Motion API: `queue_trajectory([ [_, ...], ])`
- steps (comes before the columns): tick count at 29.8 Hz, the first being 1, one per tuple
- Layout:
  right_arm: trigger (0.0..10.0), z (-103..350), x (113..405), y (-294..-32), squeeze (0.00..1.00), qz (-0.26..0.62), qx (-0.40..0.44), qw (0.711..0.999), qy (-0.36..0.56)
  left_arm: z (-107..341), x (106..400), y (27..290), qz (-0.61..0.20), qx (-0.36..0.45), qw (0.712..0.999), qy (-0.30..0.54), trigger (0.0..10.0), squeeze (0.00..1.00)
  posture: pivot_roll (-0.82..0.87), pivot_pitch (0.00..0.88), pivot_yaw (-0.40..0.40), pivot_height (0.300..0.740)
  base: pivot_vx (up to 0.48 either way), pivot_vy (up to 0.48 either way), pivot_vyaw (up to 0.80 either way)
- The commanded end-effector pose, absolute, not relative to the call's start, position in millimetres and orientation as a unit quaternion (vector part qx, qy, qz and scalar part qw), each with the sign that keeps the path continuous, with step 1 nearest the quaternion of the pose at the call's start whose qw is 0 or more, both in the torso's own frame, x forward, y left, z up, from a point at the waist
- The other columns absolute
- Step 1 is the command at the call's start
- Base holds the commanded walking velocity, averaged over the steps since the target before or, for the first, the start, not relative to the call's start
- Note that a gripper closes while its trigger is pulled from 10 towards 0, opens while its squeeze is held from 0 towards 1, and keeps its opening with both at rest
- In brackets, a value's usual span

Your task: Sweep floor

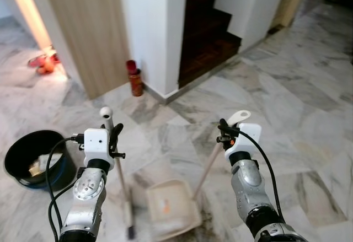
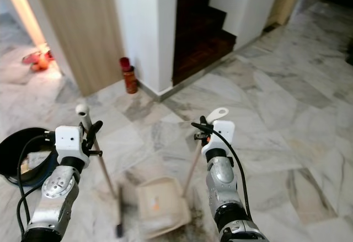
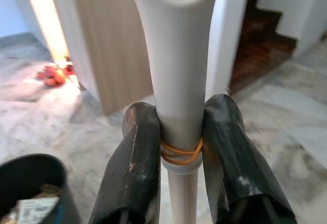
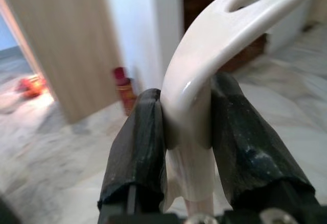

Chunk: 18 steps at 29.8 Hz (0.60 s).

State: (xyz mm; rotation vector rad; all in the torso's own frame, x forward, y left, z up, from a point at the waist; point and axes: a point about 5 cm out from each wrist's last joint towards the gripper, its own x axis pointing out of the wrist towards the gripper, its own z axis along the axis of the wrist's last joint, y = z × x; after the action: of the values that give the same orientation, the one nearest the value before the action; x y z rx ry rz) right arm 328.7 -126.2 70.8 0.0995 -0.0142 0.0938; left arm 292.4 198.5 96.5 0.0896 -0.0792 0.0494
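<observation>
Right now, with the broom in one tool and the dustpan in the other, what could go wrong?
1. The left tool pinches the broom handle only near its top end, so the brush end could swing wide and possibly knock the black bin beside it.
2. The right tool grips the dustpan handle on its smooth curved end; it might twist or slip, tipping the dustpan.
3. The red canister by the wall could topple if struck.

Bin: black round bin (image 1: 33, 156) at 8 o'clock, paper scraps inside.
Canister: red cylindrical container (image 1: 135, 79) at 11 o'clock, standing at the foot of the white wall corner (image 1: 157, 32).
Stairs: dark wooden steps (image 1: 207, 38) at 12 o'clock.
Panel: light wood panel (image 1: 91, 32) at 11 o'clock.
Clutter: red-orange objects (image 1: 43, 63) at 10 o'clock, too blurred to identify.
Floor: grey-veined marble tiles (image 1: 298, 87).
</observation>
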Motion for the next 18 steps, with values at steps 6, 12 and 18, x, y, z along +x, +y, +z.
queue_trajectory([
  [6, 10.0, 80.4, 332.7, -128.4, 0.00, 0.041, 0.065, 0.997, -0.031, 104.7, 294.5, 194.4, 0.018, 0.051, 0.997, -0.058, 10.0, 0.00, 0.07, 0.026, -0.034, 0.740, 0.000, 0.321, 0.49],
  [12, 10.0, 81.0, 332.8, -127.6, 0.00, 0.042, 0.065, 0.997, -0.032, 104.9, 294.5, 195.0, 0.019, 0.050, 0.997, -0.059, 10.0, 0.00, 0.07, 0.027, -0.033, 0.740, 0.000, 0.320, 0.48],
  [18, 10.0, 81.2, 332.8, -127.4, 0.00, 0.043, 0.065, 0.996, -0.032, 104.8, 294.5, 195.0, 0.019, 0.050, 0.997, -0.059, 10.0, 0.00, 0.07, 0.027, -0.033, 0.740, 0.000, 0.322, 0.47],
])
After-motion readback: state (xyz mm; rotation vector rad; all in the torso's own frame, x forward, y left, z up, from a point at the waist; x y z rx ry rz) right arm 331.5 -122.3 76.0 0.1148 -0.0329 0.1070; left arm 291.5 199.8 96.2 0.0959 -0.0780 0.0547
